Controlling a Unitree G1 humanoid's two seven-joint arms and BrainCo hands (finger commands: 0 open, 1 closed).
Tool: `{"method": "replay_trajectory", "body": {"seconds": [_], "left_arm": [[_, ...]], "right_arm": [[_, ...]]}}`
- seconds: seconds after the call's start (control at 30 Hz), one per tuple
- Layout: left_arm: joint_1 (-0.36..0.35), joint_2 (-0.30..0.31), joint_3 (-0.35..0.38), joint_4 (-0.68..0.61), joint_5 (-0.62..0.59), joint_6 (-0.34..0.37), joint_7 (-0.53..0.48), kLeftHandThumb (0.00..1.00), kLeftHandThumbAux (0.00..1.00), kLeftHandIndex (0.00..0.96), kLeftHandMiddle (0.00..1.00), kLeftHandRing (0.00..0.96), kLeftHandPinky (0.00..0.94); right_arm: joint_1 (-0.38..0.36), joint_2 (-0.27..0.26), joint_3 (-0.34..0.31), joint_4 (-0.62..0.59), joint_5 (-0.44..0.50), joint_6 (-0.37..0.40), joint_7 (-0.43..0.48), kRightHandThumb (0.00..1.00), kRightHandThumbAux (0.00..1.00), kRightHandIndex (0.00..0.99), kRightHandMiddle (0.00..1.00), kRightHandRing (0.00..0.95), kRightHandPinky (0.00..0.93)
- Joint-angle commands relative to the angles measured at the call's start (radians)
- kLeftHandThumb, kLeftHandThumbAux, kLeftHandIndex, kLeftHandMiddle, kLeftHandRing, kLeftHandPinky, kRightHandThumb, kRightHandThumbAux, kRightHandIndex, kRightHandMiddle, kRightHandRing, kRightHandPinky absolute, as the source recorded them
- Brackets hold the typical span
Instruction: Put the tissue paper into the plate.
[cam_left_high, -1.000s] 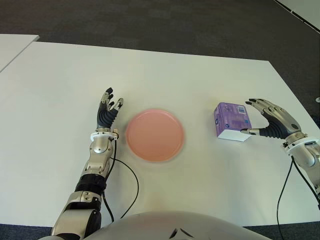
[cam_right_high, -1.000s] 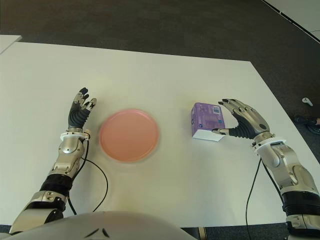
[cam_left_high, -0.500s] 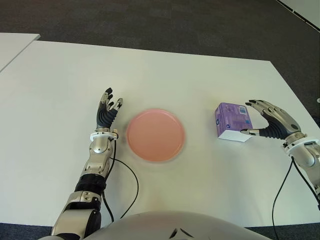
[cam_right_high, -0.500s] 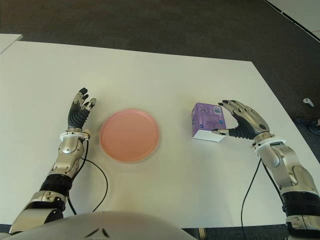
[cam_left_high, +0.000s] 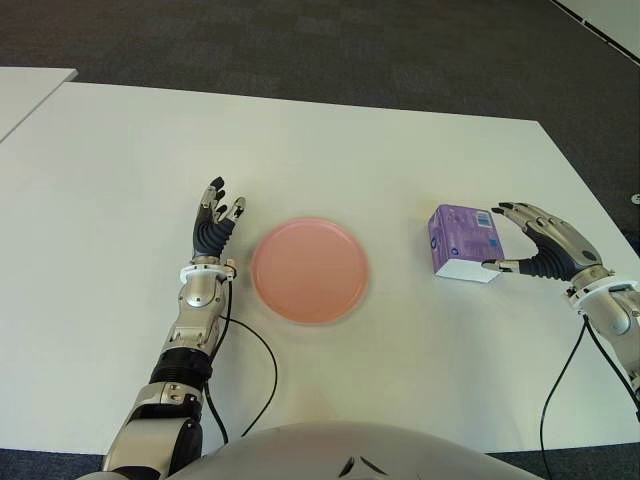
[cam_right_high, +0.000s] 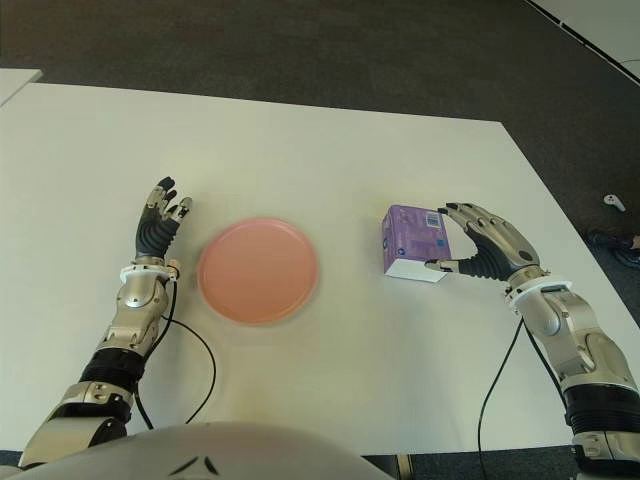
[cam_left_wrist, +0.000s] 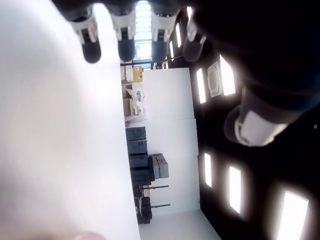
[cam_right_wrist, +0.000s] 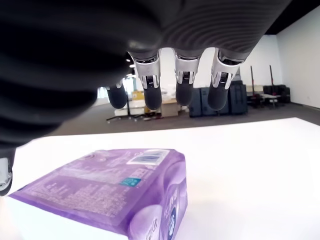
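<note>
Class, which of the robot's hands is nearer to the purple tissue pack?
Right. The right hand sits at the tissue pack, fingers spread around its right side. The left hand is beyond the pink plate, on its left.

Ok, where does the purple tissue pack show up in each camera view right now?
Left eye view: tissue pack, right of centre, beside the right hand.
Right eye view: pack, right of the pink plate.
Left wrist view: not in it.
Right wrist view: pack, low in the picture, under the open fingers.
Shared landmark: the white table.
</note>
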Motion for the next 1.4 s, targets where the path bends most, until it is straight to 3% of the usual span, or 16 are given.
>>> {"method": "replay_trajectory", "body": {"seconds": [0.03,0.73,1.4], "left_arm": [[-0.005,-0.005,-0.003,0.018,0.005,0.003,0.007,0.0,0.554,0.001,0.0,0.0,0.0],[-0.006,-0.005,-0.008,0.015,0.02,0.01,0.027,0.0,0.535,0.001,0.0,0.0,0.0],[-0.008,-0.003,-0.008,0.031,0.022,-0.001,0.026,0.0,0.531,0.0,0.0,0.0,0.0]], "right_arm": [[-0.004,0.021,0.026,0.019,0.005,-0.014,0.012,0.267,0.403,0.0,0.01,0.0,0.0],[-0.087,0.046,0.137,0.106,-0.028,-0.063,0.019,0.31,0.455,0.0,0.017,0.0,0.0],[-0.122,0.058,0.187,0.087,-0.057,-0.093,0.004,0.34,0.476,0.0,0.015,0.0,0.0]]}}
